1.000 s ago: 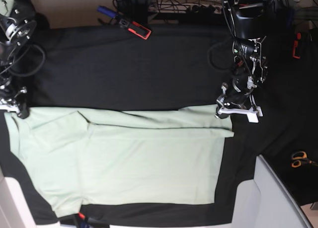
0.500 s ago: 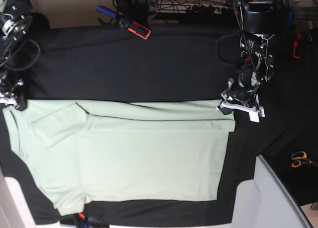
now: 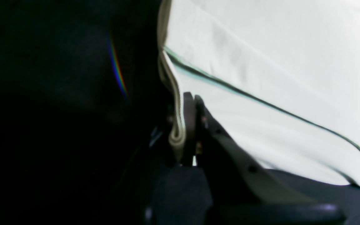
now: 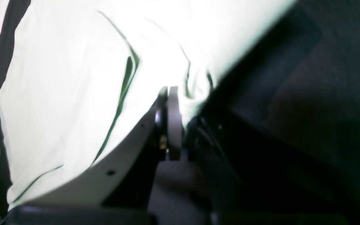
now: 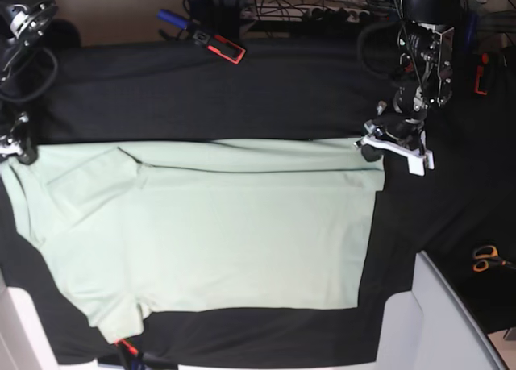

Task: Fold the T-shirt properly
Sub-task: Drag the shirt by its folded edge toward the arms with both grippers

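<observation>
Shirt-spreading stage: the T-shirt [image 5: 210,233] lies flat across the near half of the desk [image 5: 242,88], hem toward its right edge. Left pincer [image 3: 189,125] is clamped on the far hem corner; right pincer [image 4: 167,122] is clamped on cloth at the far shoulder end. Good practice is probably equal tension from both arms, keeping the far edge straight. Wrist views show each pinch; only the base view shows the overall lie and a folded sleeve [image 5: 89,189].

Both arms reach low, left claw [image 5: 372,150] and right claw [image 5: 18,150] clamped.
</observation>
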